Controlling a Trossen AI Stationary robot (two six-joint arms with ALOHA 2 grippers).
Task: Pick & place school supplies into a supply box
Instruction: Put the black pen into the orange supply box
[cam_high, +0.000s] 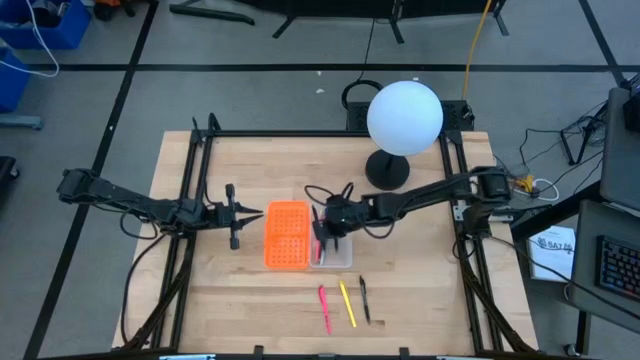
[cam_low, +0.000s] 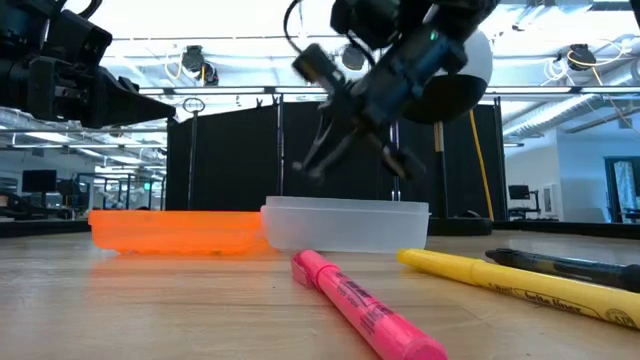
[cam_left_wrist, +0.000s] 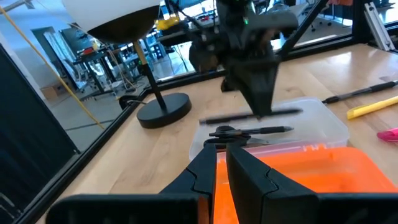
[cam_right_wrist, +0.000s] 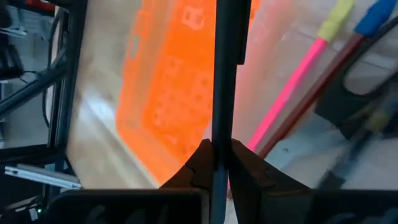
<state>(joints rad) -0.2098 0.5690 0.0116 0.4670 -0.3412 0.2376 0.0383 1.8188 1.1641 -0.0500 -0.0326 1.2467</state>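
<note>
My right gripper (cam_high: 322, 236) hangs over the supply box (cam_high: 341, 256), a clear tray joined to an orange perforated panel (cam_high: 286, 235), and is shut on a dark pen (cam_left_wrist: 249, 116). Scissors (cam_left_wrist: 231, 132) and several pens, among them a pink one (cam_right_wrist: 292, 87), lie on the tray's floor. A pink pen (cam_high: 325, 308), a yellow pen (cam_high: 347, 303) and a dark pen (cam_high: 365, 298) lie flat on the table nearer the near edge. My left gripper (cam_high: 250, 213) waits shut, just left of the orange panel, touching nothing. My right gripper pinches the dark pen near the middle of its barrel (cam_right_wrist: 222, 124) between its two fingers (cam_right_wrist: 200, 163). The fingers come from above, pointing down, and lie across the pen. The pen is level and lifted clear, just above the tray.
A white globe lamp (cam_high: 404, 118) on a black round base (cam_high: 387, 170) stands at the far side, behind the tray. Black frame rails (cam_high: 196, 180) run along the table's left and right sides. Bare wood lies left of the loose pens.
</note>
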